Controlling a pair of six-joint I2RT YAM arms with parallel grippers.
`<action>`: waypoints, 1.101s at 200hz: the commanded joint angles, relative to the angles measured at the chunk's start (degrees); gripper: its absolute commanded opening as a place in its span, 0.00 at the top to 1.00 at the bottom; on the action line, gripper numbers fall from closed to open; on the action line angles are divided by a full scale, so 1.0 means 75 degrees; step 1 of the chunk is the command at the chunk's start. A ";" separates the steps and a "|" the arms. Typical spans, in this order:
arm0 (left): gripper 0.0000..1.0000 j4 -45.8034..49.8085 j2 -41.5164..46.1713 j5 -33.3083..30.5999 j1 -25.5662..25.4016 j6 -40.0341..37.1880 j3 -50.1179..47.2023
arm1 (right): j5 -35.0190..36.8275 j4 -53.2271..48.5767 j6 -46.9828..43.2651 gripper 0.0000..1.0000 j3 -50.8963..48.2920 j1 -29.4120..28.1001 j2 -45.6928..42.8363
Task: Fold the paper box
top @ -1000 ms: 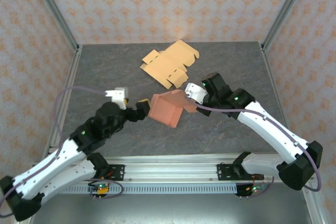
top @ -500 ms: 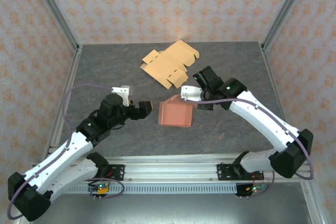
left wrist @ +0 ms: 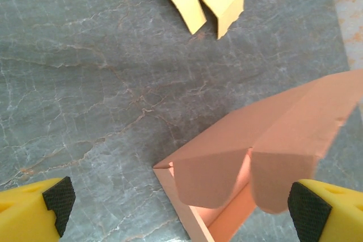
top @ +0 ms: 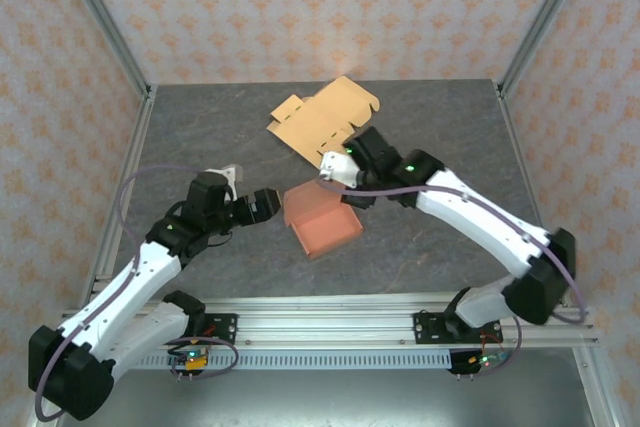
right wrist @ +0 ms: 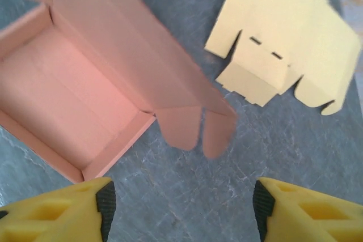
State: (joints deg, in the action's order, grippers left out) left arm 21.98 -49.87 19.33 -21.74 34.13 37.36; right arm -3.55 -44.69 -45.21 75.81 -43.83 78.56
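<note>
My left tool (top: 266, 205) sitting wide open left of centre, my right tool (top: 350, 190) hovering open, gripping nothing, over the pink box (top: 322, 225) lying mid-frame, yellow cutout (top: 320, 122) lying at upper centre

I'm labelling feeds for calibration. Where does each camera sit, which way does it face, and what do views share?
Top external: above and behind the arms, facing down at the table; both arms, left gripper, right gripper show.
Left wrist: on the left arm, facing down at the pink box; own yellow fingers at bottom corners.
Right wrist: on the right arm, facing down into the box; own yellow fingers below.
Shared: all three see the box and flat yellow blank.
</note>
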 commanded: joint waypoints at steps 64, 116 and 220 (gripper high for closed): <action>0.00 0.0610 0.0098 -0.0096 -0.1472 -0.0238 0.0124 | -0.3948 0.2049 0.3043 0.19 -0.1692 0.2276 -0.0316; 0.09 0.0940 -0.0773 -0.1954 -0.2034 -0.0147 0.0671 | -0.4299 0.2777 0.3072 0.23 -0.1404 0.2258 0.0833; 0.74 0.0201 -0.2803 -0.2118 -0.2516 0.0720 0.1565 | -0.3139 0.3523 0.4236 0.81 -0.1955 0.1315 0.0941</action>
State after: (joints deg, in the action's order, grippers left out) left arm 24.82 -68.93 5.91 -39.31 36.53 46.94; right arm -33.23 -22.15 -17.93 63.99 -31.24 88.23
